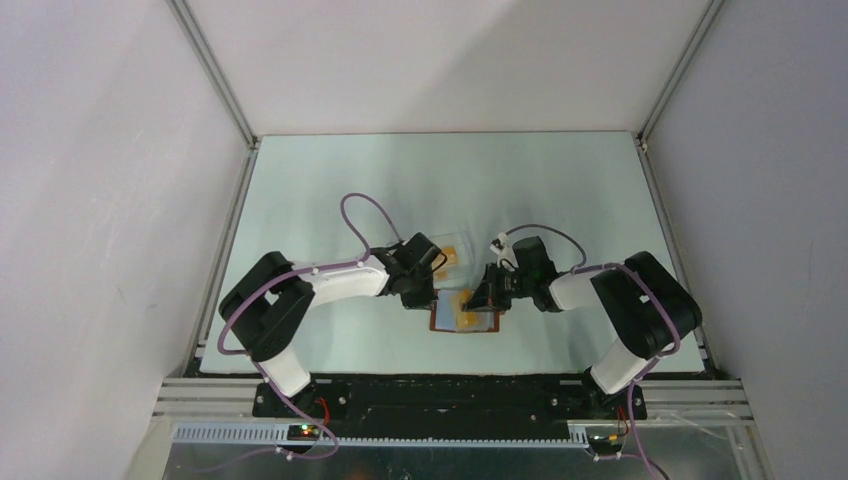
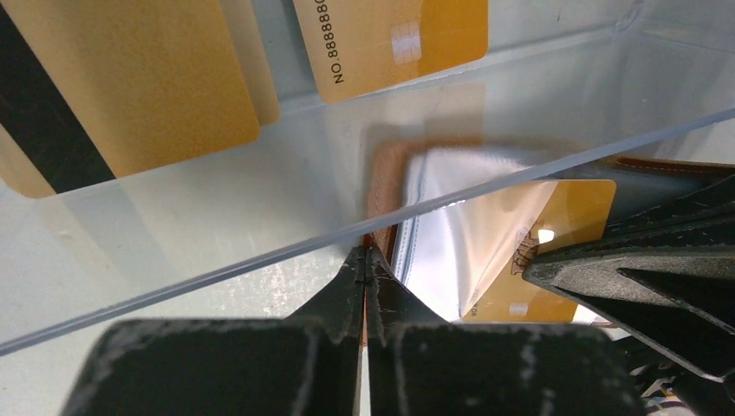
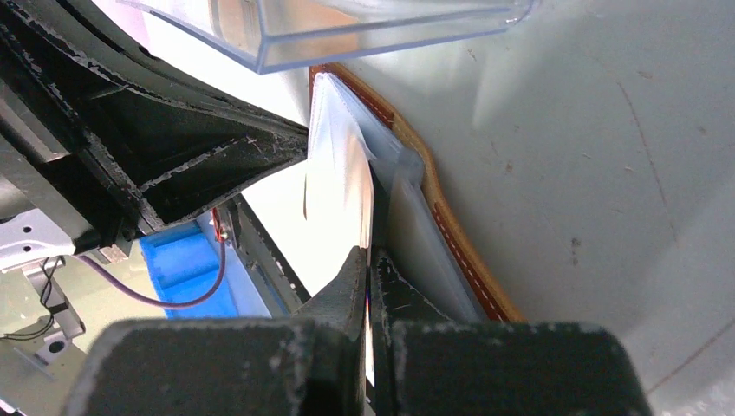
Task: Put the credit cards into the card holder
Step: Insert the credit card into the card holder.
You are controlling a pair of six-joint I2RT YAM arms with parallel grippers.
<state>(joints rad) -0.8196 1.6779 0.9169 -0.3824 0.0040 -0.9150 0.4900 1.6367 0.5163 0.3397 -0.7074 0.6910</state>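
Note:
The brown leather card holder (image 1: 440,328) lies open between my two grippers. My left gripper (image 2: 367,260) is shut on its brown left edge (image 2: 381,173); it also shows in the top view (image 1: 428,300). My right gripper (image 3: 371,260) is shut on a thin gold credit card (image 2: 568,208), which lies partly under the holder's grey-blue inner pocket (image 3: 342,173). The holder's stitched leather rim (image 3: 451,234) curves beside the right fingers. Other gold credit cards (image 2: 130,87) lie in the clear box, one with a chip and numbers (image 2: 390,43).
The clear plastic box (image 1: 450,245) stands just behind the card holder, its near wall (image 2: 520,95) right over my left fingertips, and it also shows in the right wrist view (image 3: 347,35). The two grippers almost touch: the right fingers (image 2: 641,277) crowd the left wrist view.

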